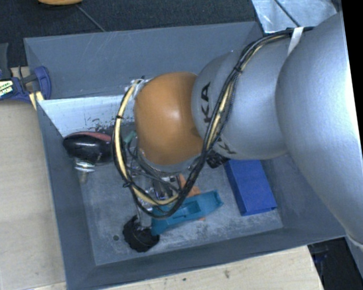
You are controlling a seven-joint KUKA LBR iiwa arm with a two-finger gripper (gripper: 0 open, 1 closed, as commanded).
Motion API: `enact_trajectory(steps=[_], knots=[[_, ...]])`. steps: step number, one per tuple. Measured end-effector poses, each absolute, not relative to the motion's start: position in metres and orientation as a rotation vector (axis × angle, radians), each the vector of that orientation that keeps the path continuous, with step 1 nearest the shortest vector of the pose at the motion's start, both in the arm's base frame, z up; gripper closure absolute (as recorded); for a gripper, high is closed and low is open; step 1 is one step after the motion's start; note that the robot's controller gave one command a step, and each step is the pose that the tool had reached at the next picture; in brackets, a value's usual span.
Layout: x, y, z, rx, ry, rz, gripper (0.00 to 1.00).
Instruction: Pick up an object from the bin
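The grey bin (70,210) holds a blue block (251,185) at its right and a teal flat plastic piece (192,210) near the lower wall. A small black lump (141,238) touches the teal piece's left end, and a black rounded thing (86,146) lies at the left. The gripper (153,202) hangs under the arm's orange cover (168,119), seemingly just above the teal piece's left end. Whether it is spread or closed cannot be told.

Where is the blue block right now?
In the camera view, the blue block lies at the right side of the bin, just right of the teal tool.
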State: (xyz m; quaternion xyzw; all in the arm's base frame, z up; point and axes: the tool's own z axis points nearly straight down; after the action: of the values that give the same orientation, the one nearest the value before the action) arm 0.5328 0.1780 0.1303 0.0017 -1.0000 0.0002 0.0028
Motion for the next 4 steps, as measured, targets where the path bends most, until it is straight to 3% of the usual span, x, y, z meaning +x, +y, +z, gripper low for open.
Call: enact_trajectory(steps=[1, 2, 3, 4], knots=[[0.535, 0.177, 0.135, 0.000, -3.144, -0.002, 0.00], [0.517, 0.162, 0.104, 0.121, -3.146, -0.004, 0.00], [0.516, 0.130, 0.073, 0.212, -3.131, -0.005, 1.00], [0.516, 0.130, 0.073, 0.211, -3.131, -0.005, 1.00]])
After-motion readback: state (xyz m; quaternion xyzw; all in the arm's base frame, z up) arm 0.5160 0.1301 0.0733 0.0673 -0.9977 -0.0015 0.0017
